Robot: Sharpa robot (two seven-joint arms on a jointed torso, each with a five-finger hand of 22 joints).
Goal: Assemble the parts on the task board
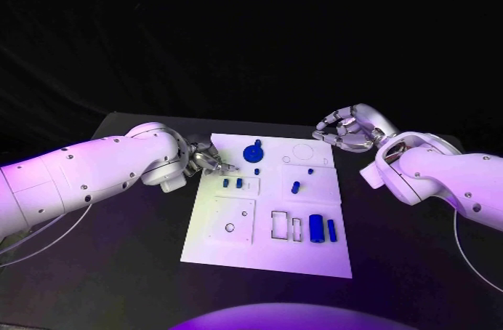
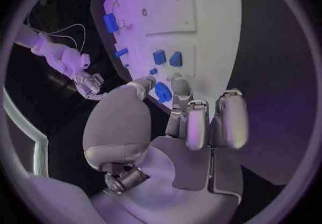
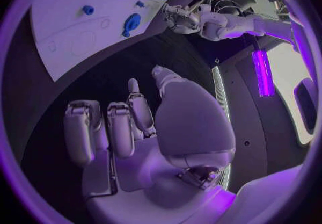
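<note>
**Left hand at the board's left edge, parts just to its right**

Here we see the task board (image 1: 268, 232) lying in the middle of the black table (image 1: 126, 272), its long side running from near to far. Our left hand (image 1: 203, 159) hovers over the board's far-left edge, fingers well above the surface; in the left wrist view the fingertips (image 2: 163, 92) seem close to a small blue part (image 2: 162, 93), but they are not touching it. Our right hand (image 1: 349, 129) hovers off the far-right corner, above bare table, fingers loosely curled and apart with nothing in them.

The relation that matters, we judge, is this: the two small blue blocks (image 1: 232, 182) lie just to the right of and slightly nearer than the left hand, so that hand is plainly the closer one. The round blue knob (image 1: 254, 153) stands just right of the same hand, on the far part of the board. The long blue cylinder (image 1: 315, 229) and the slim bar (image 1: 331, 230) lie in the near-right area, their long axes running near to far, beside an open rectangular slot (image 1: 281, 225). A short blue peg (image 1: 296, 187) rests mid-board.

Room is good: the table is open to the left and right of the board, and the right arm has free passage toward the near-right pieces.
</note>
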